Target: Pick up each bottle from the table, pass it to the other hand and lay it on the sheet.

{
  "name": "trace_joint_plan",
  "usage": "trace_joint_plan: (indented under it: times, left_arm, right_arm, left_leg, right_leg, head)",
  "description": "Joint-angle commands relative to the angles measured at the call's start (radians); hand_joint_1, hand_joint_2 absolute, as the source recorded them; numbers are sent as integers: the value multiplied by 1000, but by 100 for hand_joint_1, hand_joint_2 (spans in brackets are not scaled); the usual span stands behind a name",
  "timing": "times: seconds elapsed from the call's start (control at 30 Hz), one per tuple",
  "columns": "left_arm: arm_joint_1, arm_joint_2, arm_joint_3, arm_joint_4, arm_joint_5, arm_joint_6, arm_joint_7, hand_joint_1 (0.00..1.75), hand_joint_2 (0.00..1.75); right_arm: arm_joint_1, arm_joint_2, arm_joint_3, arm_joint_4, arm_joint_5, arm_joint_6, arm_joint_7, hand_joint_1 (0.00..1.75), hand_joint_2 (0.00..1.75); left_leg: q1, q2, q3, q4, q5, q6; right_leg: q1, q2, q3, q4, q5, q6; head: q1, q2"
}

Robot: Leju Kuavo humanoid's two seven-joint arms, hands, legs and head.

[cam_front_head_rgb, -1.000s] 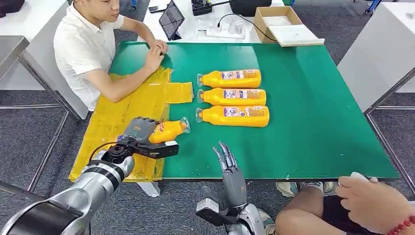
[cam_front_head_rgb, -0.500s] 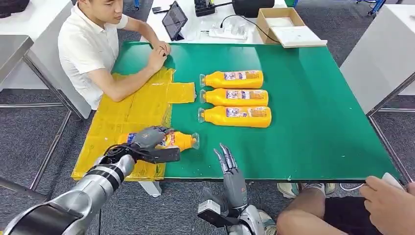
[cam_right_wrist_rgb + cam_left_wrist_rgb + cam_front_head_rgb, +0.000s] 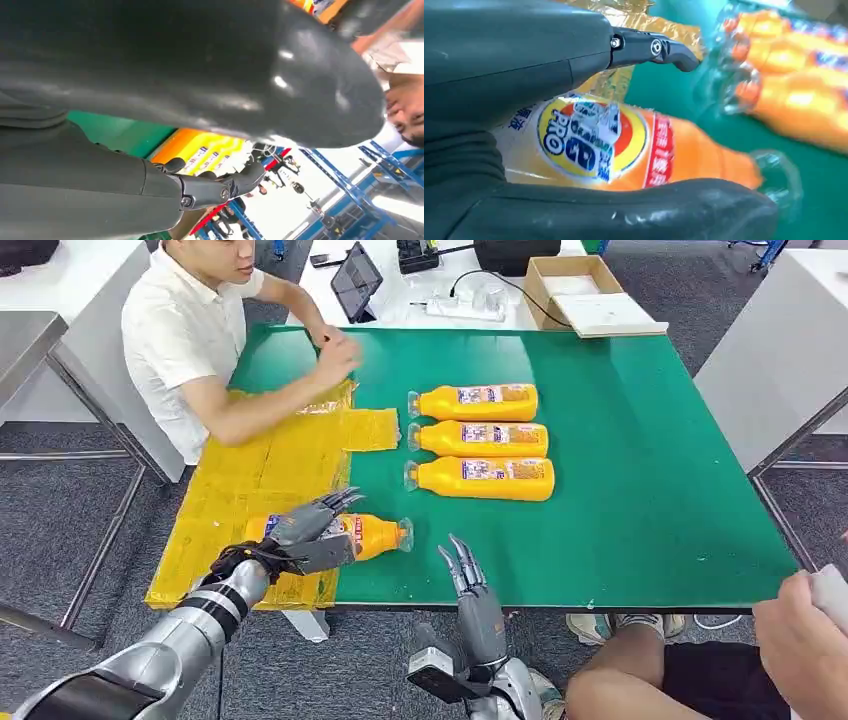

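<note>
bottle (image 3: 365, 535) lies on its side at the near edge of the yellow sheet (image 3: 250, 480), cap end out over the green table (image 3: 650, 490). left hand (image 3: 305, 530) over its label end, fingers spread apart above it, thumb alongside; grip loose, contact unclear. right hand (image 3: 470, 585) at the table's near edge, fingers straight and apart, holding nothing. three more bottles (image 3: 478, 438) lie in a row mid-table. seated person (image 3: 200, 335) beside the sheet.

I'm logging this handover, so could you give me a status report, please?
Left hand opening over bottle on sheet. Right hand open, empty. Nothing obstructing.
</note>
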Motion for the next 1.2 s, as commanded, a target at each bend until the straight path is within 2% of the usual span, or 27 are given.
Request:
trace_joint_plan:
  times: [0.03,0.17,0.3,0.4,0.53,0.6,0.63,0.73,0.8,1.2]
  left_arm:
    - [142,-26,121,-290,210,274,-49,0,175]
    - [146,-26,118,-302,211,275,-43,0,175]
    - [184,-76,245,-439,416,454,-171,0,175]
    - [222,-89,277,-557,529,455,-195,0,175]
    - [279,-101,274,-660,585,483,-208,0,175]
    - [307,-93,240,-717,602,504,-208,0,175]
    - [318,-91,225,-741,621,494,-208,0,175]
    - [354,-99,207,-815,626,485,-205,0,175]
    - [368,-99,203,-840,625,482,-201,0,175]
    - [365,-97,205,-833,625,481,-201,0,175]
  right_arm:
    - [-36,3,-2,82,9,-38,12,0,0]
    - [-37,5,0,82,12,-40,15,0,0]
    - [-51,11,26,89,31,-38,21,0,0]
    - [-56,3,38,76,46,-52,31,0,0]
    - [-39,-32,38,2,79,-65,53,0,0]
    - [-23,-52,7,-52,174,-69,78,0,0]
    - [-18,-62,-33,-90,263,-69,103,0,175]
    - [-36,-109,-95,-146,425,-68,191,0,175]
    - [-48,-128,-87,-146,410,-62,198,0,175]
    - [-42,-122,-83,-145,410,-69,197,0,175]
  left_leg:
    - [1,3,1,0,-1,-1]
    - [0,2,-2,0,-1,-1]
    - [1,4,-1,0,-2,-2]
    - [2,5,-2,1,-2,-2]
    - [1,4,-4,1,-1,-1]
    - [1,4,-2,0,-2,-2]
    - [1,4,-2,0,-2,-1]
    - [0,3,-4,1,-1,-1]
    - [0,3,-4,1,-1,-1]
    - [0,2,-5,0,-1,-1]
  right_leg:
    - [1,1,0,-1,0,-1]
    - [0,0,-3,0,0,-1]
    - [2,2,-2,0,-1,-2]
    - [2,2,-3,1,-1,-2]
    - [1,2,-4,0,0,-1]
    - [1,2,-3,0,-1,-2]
    - [1,2,-4,0,-1,-1]
    - [0,1,-5,0,-1,-1]
    - [0,0,-5,-1,-1,-1]
    - [0,0,-5,-1,0,-1]
  head:
    - [0,0]
    - [0,0]
    - [0,0]
    - [0,0]
    - [0,0]
    - [0,0]
    - [0,0]
    - [0,0]
    - [0,0]
    - [0,0]
